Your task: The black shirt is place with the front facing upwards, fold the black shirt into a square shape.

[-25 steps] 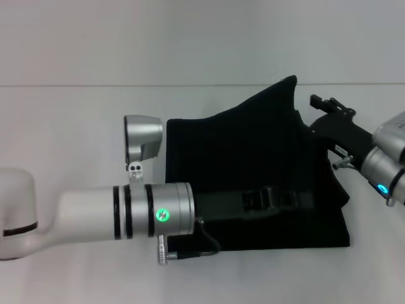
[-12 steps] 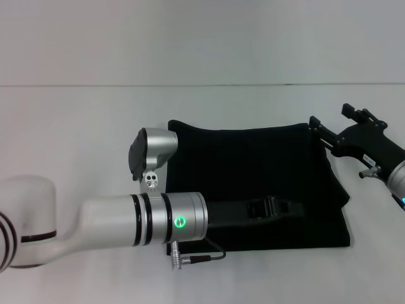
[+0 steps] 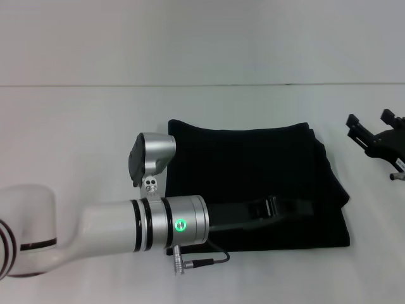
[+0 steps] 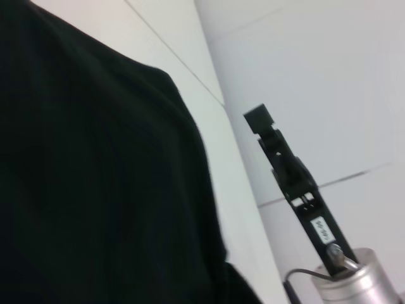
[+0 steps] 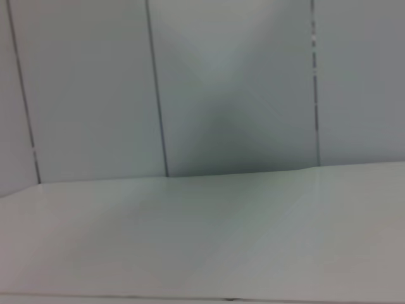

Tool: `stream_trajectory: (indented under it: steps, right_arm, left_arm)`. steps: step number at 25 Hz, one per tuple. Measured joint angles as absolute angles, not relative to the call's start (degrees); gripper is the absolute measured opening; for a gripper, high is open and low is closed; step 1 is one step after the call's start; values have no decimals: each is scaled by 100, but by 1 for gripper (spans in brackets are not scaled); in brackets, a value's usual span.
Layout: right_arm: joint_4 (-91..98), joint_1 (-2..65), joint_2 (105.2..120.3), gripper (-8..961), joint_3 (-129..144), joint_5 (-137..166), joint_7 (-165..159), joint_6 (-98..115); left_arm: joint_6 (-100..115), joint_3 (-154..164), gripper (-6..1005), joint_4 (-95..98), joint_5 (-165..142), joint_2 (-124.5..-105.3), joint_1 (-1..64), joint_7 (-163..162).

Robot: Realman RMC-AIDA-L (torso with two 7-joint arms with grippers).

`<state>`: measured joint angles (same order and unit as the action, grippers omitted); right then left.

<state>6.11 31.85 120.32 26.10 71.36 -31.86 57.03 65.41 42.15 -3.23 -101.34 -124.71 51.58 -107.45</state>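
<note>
black shirt (image 3: 253,183) lies folded nearly square on worktop (image 3: 76,126) under left hand (image 3: 288,208), grip state unclear; right hand (image 3: 374,130) open beside it; press flat, square the edges

Left gripper (image 3: 288,207) is blending into the black shirt (image 3: 253,171), fingers unreadable. Right gripper (image 3: 373,130) is running off the head view's edge.
</note>
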Motion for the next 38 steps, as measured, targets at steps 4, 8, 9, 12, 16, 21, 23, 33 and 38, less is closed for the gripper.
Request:
stream_trajectory:
  steps: [4, 8, 9, 12, 16, 21, 23, 33, 38]
  right_arm:
    - [598, 3070, 12032, 827, 2408, 7137, -3291, 5756]
    - [629, 2978, 12023, 828, 2305, 7140, -3701, 5778]
    - [634, 2945, 12014, 828, 2321, 7160, -3885, 5832]
    - [672, 2832, 11971, 828, 2525, 7394, -4434, 6230]
    - [886, 2621, 11967, 828, 3014, 8110, -4657, 7213]
    - [972, 2515, 11995, 828, 3509, 8882, -4367, 8119]
    - [942, 2538, 12007, 828, 3655, 9064, -4348, 8194]
    - [716, 2789, 12010, 827, 3845, 9139, -4677, 6951]
    - [728, 2858, 12018, 828, 3778, 9102, -4829, 6436]
  left_arm:
    - [6911, 4205, 225, -297, -10111, -12471, 5028, -10755]
    - [7230, 4230, 399, -134, -10130, -12472, 4842, -10765]
    - [7348, 4259, 446, -27, -10138, -12472, 4773, -10738]
    - [7924, 4385, 563, 526, -10150, -12459, 4403, -10427]
    - [8487, 4420, 702, 1623, -10153, -12415, 3622, -9965]
    - [8678, 4184, 806, 2693, -10079, -12386, 2816, -9602]
    - [8662, 4041, 848, 2815, -10073, -12346, 2681, -9589]
    - [8615, 3739, 918, 2732, -10064, -12255, 2586, -9389]
    - [8530, 3562, 916, 2731, -10066, -12246, 2566, -9287]
